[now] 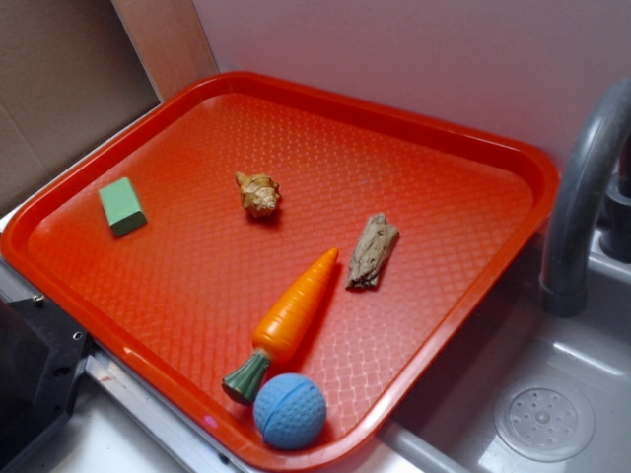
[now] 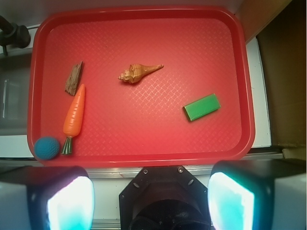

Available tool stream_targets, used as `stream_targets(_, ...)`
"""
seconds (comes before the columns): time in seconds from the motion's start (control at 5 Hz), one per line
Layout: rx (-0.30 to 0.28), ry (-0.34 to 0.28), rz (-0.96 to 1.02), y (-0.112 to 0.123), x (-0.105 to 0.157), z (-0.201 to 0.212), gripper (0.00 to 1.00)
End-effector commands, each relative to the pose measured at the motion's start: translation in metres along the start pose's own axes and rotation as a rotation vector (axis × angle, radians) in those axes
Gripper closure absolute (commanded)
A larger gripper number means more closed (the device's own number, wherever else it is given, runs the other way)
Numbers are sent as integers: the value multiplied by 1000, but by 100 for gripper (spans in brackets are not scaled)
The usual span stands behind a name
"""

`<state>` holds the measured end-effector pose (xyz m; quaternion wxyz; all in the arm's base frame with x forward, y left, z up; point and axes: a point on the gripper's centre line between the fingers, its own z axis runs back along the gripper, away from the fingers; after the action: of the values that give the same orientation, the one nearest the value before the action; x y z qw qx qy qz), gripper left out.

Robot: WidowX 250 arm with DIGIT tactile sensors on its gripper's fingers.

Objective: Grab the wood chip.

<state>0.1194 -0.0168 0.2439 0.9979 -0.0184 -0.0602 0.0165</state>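
Observation:
The wood chip [image 1: 372,252] [image 2: 74,78], a small rough grey-brown piece, lies flat on the red tray [image 1: 454,148] [image 2: 144,158], right beside the tip of the toy carrot [image 1: 286,320] [image 2: 74,115]. In the wrist view my gripper [image 2: 151,201] hangs high above the tray's near edge, far from the chip. Its two fingers [image 2: 67,203] stand wide apart with nothing between them. The gripper does not show in the exterior view.
On the tray also lie a tan spiral shell [image 1: 258,194] [image 2: 136,73], a green block [image 1: 121,206] [image 2: 202,107] and a blue ball [image 1: 289,410] [image 2: 47,147]. A grey sink with a faucet [image 1: 582,187] sits beside the tray; a wall stands behind.

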Motion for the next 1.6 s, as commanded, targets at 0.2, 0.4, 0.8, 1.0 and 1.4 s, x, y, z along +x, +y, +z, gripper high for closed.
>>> stream_targets(0.2,85,-68,73,-18,43,-56,0)
stream_targets(0.4,33,-135,125,-45,88,-97,0)
stream_targets(0.8,-122,-148,125,-123,111,-158,0)
stream_targets(1.0,-168,-33,78,-145,106,-185,0)
stream_targets(1.4,-78,-24,30,-166,103,-217,0)
